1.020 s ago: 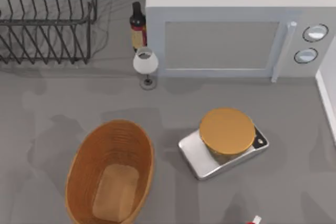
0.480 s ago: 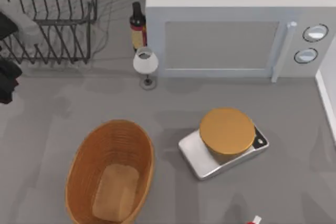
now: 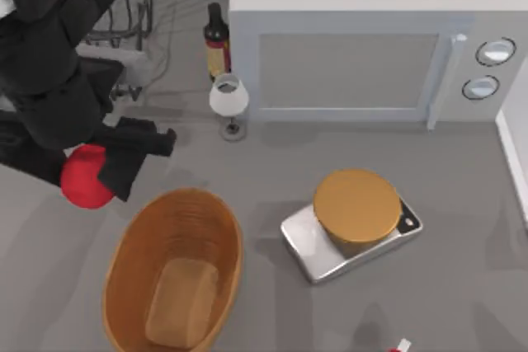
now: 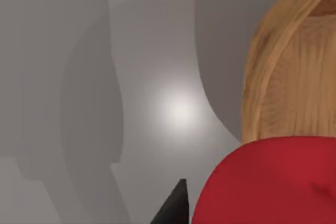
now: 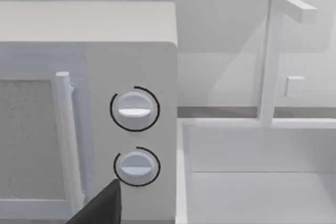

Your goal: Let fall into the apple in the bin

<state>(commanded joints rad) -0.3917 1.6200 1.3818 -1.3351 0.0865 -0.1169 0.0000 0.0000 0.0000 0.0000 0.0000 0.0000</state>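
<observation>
Top view: our left gripper [image 3: 97, 172] is clenched on the apple [image 3: 82, 176], which sits between its dark fingers [image 3: 124, 172] at the left side of the table. The red fruit is held above the grey tabletop [image 3: 272, 162], just beside the upper-left rim of the bin [image 3: 132, 237], and is not over the basket's opening. The bin itself lies near the lower left of the table, its paler flat bottom bare.

Left wrist view: the apple [image 4: 273, 182] shows large and close to the camera, with one dark fingertip [image 4: 173, 208] beside it and the wicker wall of the bin [image 4: 283, 87] beyond it.

Compared with half a second ago, our left arm has swung in from the table's left edge, where only a little of it showed, and now covers much of the dish rack [image 3: 136, 2] at the upper left. The apple has come into the top view with it. The bin, the steel scale [image 3: 351, 224] with its orange top, the small stemmed glass, the dark bottle [image 3: 216, 39] and the microwave [image 3: 363, 39] lie where they did before.

Right wrist view: a dark fingertip [image 5: 102, 205] of our right gripper shows before the microwave's two dials [image 5: 135, 137]; we cannot tell whether that gripper is released or clenched.
</observation>
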